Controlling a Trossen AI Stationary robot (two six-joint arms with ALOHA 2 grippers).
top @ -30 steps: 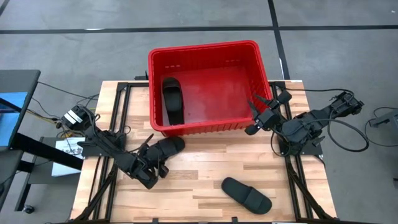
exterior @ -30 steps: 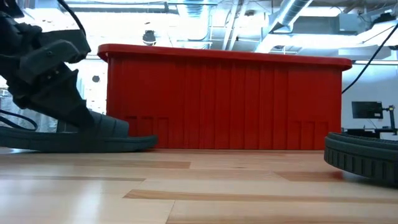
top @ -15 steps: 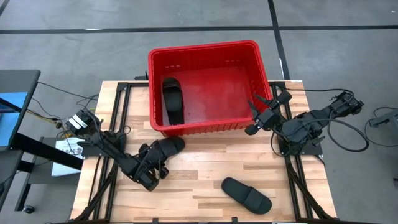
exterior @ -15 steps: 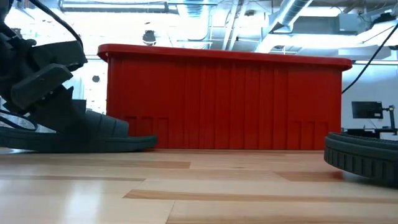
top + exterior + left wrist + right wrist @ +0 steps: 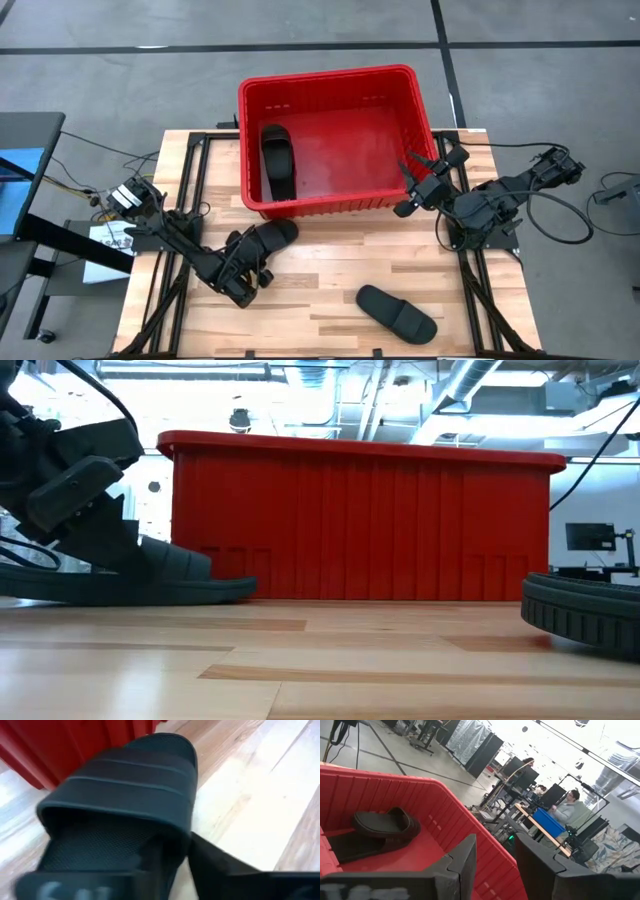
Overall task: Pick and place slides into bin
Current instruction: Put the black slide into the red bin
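Three black slides show. One lies inside the red bin against its left wall, also in the right wrist view. A second lies flat on the table near the front edge. The third slide lies on its sole in front of the bin's near left corner, with my left gripper shut on its heel half. My right gripper hangs open and level over the bin's near right corner, touching nothing. My left gripper has the slide's side edge just behind the strap between its fingers. One finger lies on the footbed, and the other finger is outside the sole. The fingers slant down from the table's near left. The slide rests flat on the table.
The bin's near wall stands just beyond the held slide's toe. Black frame rails run along both table sides. Open wood lies between the two slides on the table.
My left gripper has come down toward the slide's heel half and tipped a little. The slide stays flat on the table. My right arm has kept still.
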